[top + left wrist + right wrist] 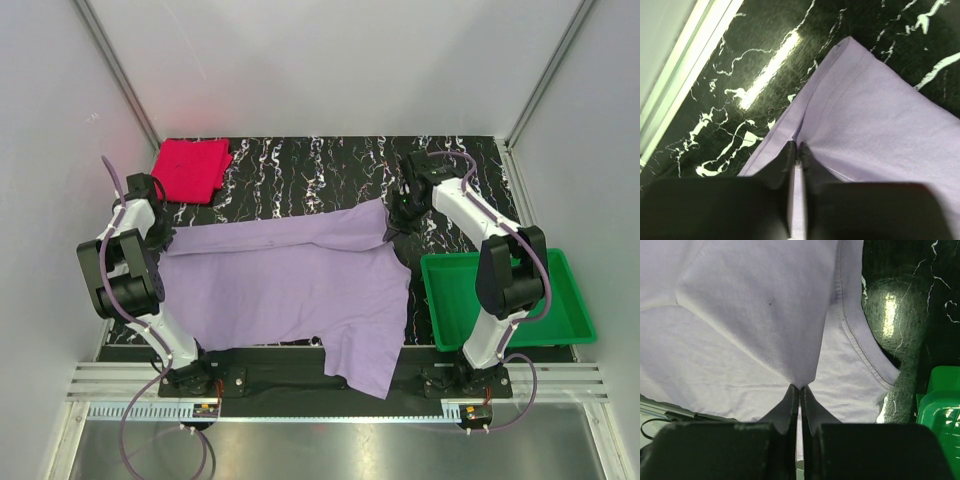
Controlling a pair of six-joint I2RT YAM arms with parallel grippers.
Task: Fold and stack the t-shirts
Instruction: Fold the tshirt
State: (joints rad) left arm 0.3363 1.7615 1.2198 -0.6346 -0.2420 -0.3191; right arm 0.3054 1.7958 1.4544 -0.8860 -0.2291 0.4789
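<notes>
1. The purple shirt (290, 280) lies spread across the black marbled table (300, 165), with one part reaching past the near edge. The pink shirt (190, 168) sits folded at the far left corner, apart from it.
2. The left gripper (796, 149) is clenched on the purple shirt's left edge, a fold of cloth pinched between its closed jaws.
3. The right gripper (800, 388) is clamped on the cloth near a stitched hem at the shirt's far right corner, near the green tray (470, 300).
4. The step in hand looks like a two-handed pull or fold of the purple shirt. To do it well, both arms should move together at one height and pace, so the cloth is taut and untwisted.
5. Both grips are thin pinches, so a hard tug could slip the cloth free; a gentle pull is safer.
6. The overhanging part should be drawn onto the table before any crease is set.
7. No brand, label or writing can be read on the shirts, tray or arms.
</notes>
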